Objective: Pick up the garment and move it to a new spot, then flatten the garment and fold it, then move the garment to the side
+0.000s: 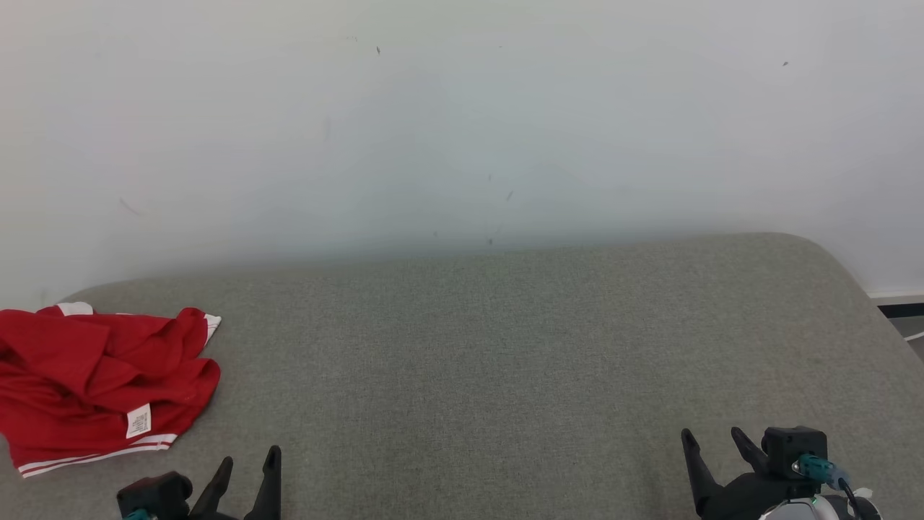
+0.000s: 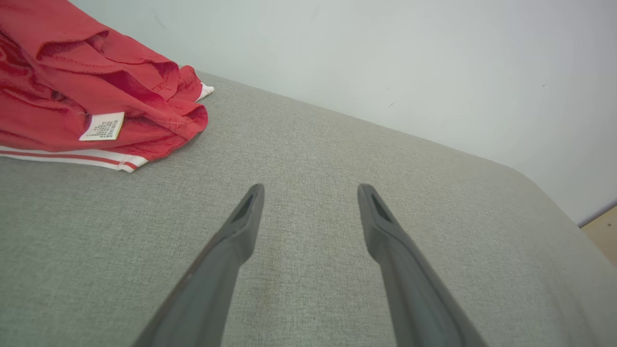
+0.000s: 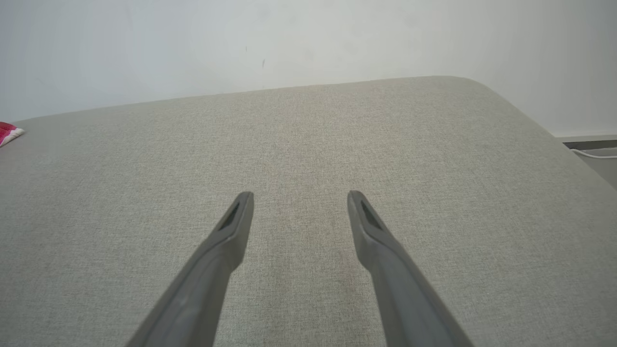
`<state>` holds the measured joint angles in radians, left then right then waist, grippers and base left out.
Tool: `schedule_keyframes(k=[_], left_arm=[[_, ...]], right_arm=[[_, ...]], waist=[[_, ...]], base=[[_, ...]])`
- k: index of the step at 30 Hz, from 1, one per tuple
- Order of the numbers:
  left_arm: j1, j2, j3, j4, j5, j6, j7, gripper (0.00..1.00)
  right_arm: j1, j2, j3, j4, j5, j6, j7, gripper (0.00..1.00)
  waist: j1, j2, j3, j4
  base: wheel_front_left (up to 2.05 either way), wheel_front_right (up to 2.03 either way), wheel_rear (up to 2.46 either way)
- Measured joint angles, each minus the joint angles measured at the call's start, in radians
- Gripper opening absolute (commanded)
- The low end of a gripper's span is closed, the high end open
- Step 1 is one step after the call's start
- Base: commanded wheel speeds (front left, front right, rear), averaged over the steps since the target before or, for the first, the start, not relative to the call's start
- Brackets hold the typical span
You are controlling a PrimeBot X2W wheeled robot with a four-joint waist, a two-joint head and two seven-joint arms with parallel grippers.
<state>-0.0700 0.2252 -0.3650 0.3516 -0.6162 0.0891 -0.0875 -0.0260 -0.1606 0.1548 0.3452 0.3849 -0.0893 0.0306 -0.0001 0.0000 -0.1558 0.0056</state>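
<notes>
garment (image 1: 101, 383): crumpled heap, left and slightly far of left end effector (image 1: 250, 456), the nearer arm | left: spread apart, empty | right end effector (image 1: 711, 433): apart, empty

The head camera looks down on the bench (image 1: 505, 361) from high up. Both wrist cameras sit low and close, facing the wall (image 1: 433, 108). All share the garment (image 1: 94, 375) around nine o'clock.

Before me lies a broad grey woven cushion (image 1: 505, 347) with rounded far corners, set against a plain white wall (image 1: 462, 123) that carries a few small dark specks (image 1: 377, 50). Past its right edge I see a dark skirting strip (image 1: 901, 309), a thin white cable (image 3: 595, 154) and pale floor (image 2: 602, 233).
</notes>
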Motion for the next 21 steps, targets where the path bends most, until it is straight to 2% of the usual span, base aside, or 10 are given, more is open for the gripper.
schedule_keyframes(k=[13,21], left_arm=[[-0.001,0.015,-0.019,-0.002,0.171,0.034,0.003,1.00],[-0.018,0.001,-0.031,-0.005,0.182,0.035,0.034,1.00]], right_arm=[[0.022,-0.008,-0.017,-0.032,-0.182,-0.034,0.019,1.00],[0.041,-0.002,-0.038,-0.058,-0.212,-0.035,0.022,1.00]], waist=[[0.0000,0.0000,-0.015,0.005],[0.0000,0.0000,-0.011,0.019]], base=[[0.00,0.00,0.00],[0.00,0.00,0.00]])
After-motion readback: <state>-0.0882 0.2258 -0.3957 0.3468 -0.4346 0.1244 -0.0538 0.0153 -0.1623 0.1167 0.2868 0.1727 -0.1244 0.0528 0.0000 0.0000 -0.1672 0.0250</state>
